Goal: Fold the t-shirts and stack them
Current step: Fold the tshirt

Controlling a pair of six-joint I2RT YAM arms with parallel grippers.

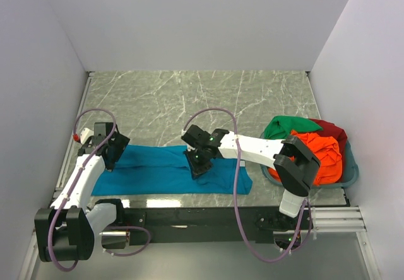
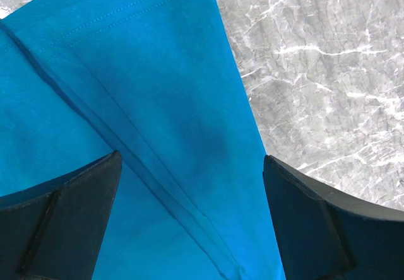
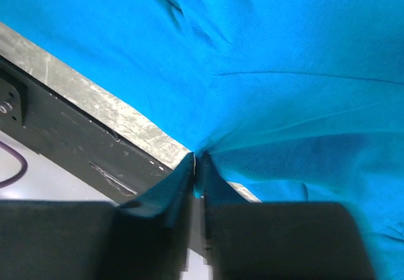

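A teal-blue t-shirt (image 1: 158, 169) lies spread along the table's near edge. My left gripper (image 1: 112, 151) is open, hovering over the shirt's left end; in the left wrist view (image 2: 189, 217) its fingers straddle a folded seam of the blue cloth (image 2: 145, 103). My right gripper (image 1: 197, 161) is shut on a pinch of the teal-blue shirt near its middle; the right wrist view shows the cloth (image 3: 265, 72) drawn into the closed fingertips (image 3: 197, 166). Orange-red (image 1: 319, 157), green (image 1: 287, 127) and dark red (image 1: 334, 132) t-shirts are piled in the basket.
A teal-grey plastic basket (image 1: 352, 174) holding the piled shirts stands at the right near corner. The table's dark front rail (image 1: 189, 217) runs just below the blue shirt. White walls enclose the marble table (image 1: 202, 97) on three sides.
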